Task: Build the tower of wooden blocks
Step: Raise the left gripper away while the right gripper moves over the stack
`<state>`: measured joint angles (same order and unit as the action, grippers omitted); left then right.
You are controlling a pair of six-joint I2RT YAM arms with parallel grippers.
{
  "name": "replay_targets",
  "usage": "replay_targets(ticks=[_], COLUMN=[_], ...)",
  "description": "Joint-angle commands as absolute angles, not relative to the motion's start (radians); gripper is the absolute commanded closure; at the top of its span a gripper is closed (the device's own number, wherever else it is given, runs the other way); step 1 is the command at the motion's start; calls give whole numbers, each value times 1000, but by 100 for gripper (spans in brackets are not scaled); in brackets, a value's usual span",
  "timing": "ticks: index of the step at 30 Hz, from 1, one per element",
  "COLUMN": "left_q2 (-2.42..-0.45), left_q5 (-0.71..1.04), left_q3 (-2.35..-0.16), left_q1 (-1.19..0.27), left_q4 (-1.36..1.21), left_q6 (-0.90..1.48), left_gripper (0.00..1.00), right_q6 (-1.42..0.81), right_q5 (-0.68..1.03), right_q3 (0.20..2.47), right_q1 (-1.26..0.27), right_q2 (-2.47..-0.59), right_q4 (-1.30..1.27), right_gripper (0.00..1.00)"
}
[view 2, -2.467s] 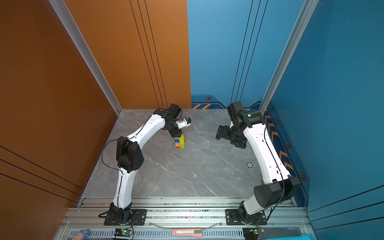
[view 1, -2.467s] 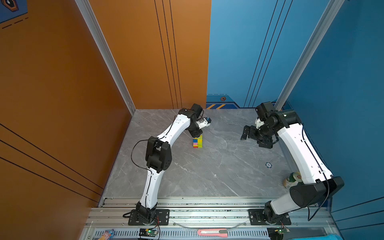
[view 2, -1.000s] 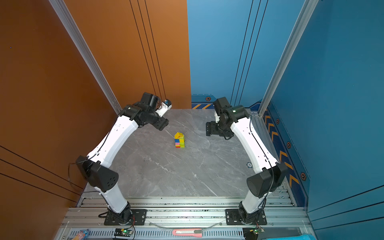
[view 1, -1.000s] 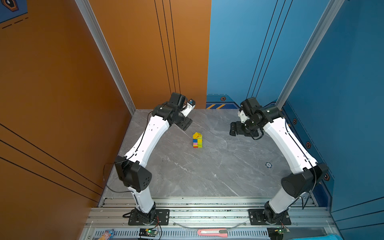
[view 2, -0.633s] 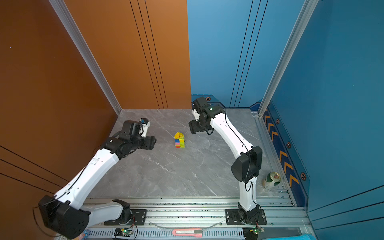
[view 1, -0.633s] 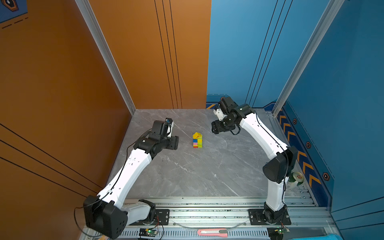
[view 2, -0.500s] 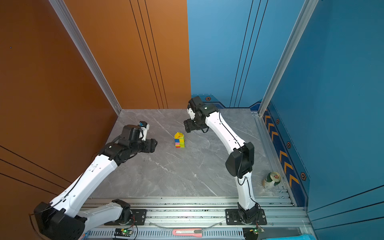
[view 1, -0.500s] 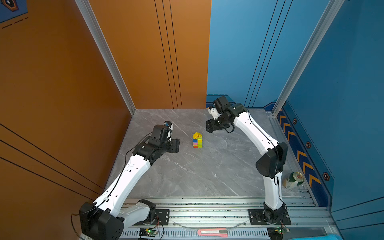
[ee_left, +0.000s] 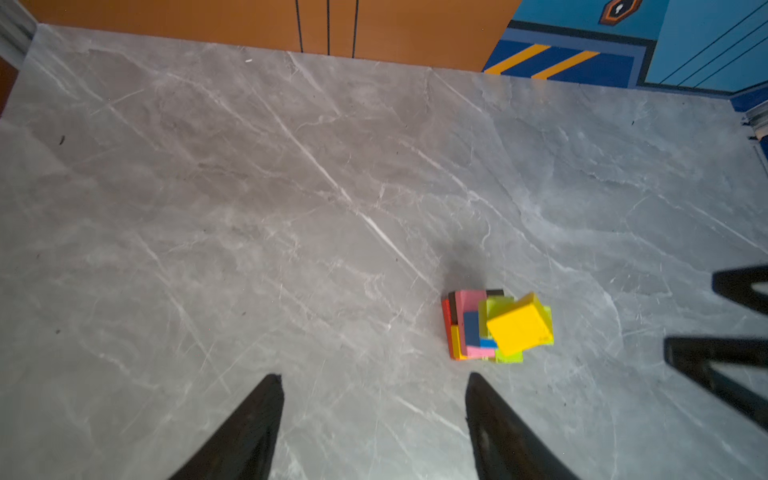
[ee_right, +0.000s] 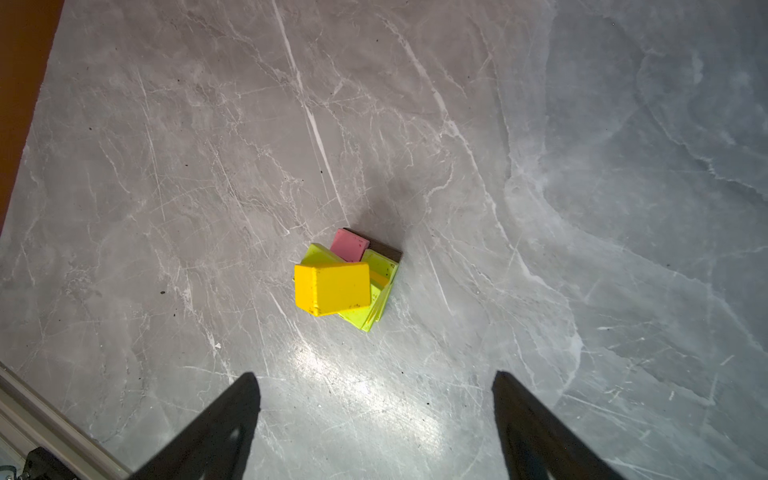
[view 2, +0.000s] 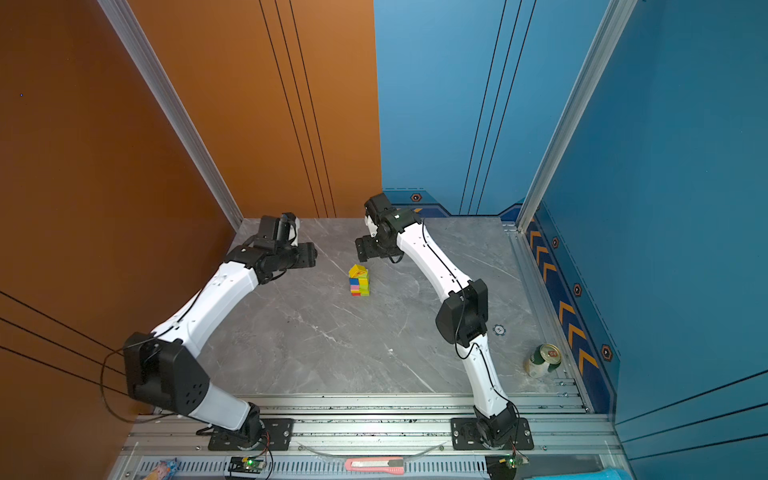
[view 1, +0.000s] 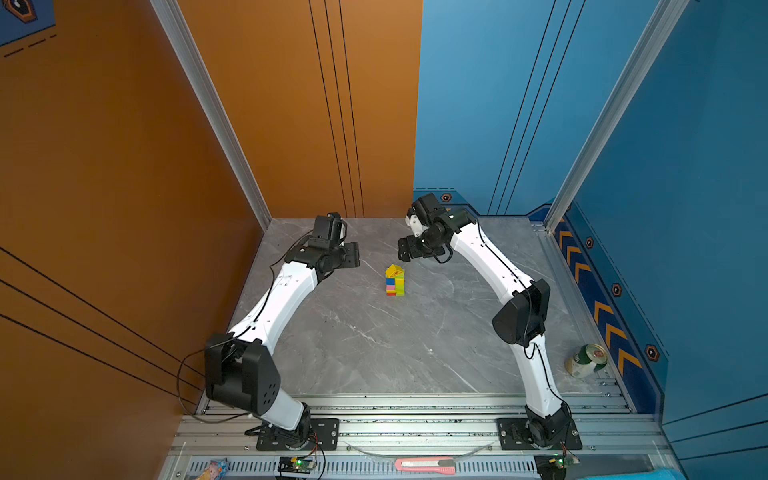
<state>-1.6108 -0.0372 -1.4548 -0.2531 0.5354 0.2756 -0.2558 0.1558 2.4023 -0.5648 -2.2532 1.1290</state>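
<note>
The tower [view 1: 395,282] [view 2: 360,281] stands alone mid-table, a narrow stack of wood blocks in red, pink, blue, lime and yellow. A yellow roof piece [ee_left: 519,324] [ee_right: 332,289] sits on top, turned askew to the layers below. My left gripper [view 1: 353,254] [ee_left: 372,376] hovers to the left of the tower, open and empty. My right gripper [view 1: 405,249] [ee_right: 375,374] hangs just behind and right of it, open wide with nothing between its fingers [ee_left: 706,353]. Neither gripper touches the stack.
A green-and-white can [view 1: 586,360] [view 2: 542,360] lies at the front right by the blue wall. A small blue disc [view 2: 499,330] sits near it. The orange wall runs close behind the left arm. A pink knife [view 1: 424,464] lies on the front rail.
The left gripper has left the tower top, swung out to the front left and is now moving toward the back, still left of the stack. The right gripper has moved left toward the tower. The tower has not moved.
</note>
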Motion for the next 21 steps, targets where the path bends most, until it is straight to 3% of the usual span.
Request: replay_targets(ticks=[1,10,16,21], left_q2=[-1734,-2031,-1962,-1843], left_q5=[39,68,46,2], left_q3=[-1578,-1874,-1783,-1651], left_q1=[-250,-301,-291,-274], left_q4=[559,738,742,760], left_q6=[252,160,188,185], left_gripper=[32,39,41,41], right_q6=[-292,-294,-246,-167], right_q5=[129,79,21,-21], right_q3=[2401,2268,2250,2311], right_q1=[-561,-560,-587,-630], right_q2=[-2176,-2081,-2052,-2147], right_q4=[1190,1204,1215,1233], right_gripper=[11,10,19,26])
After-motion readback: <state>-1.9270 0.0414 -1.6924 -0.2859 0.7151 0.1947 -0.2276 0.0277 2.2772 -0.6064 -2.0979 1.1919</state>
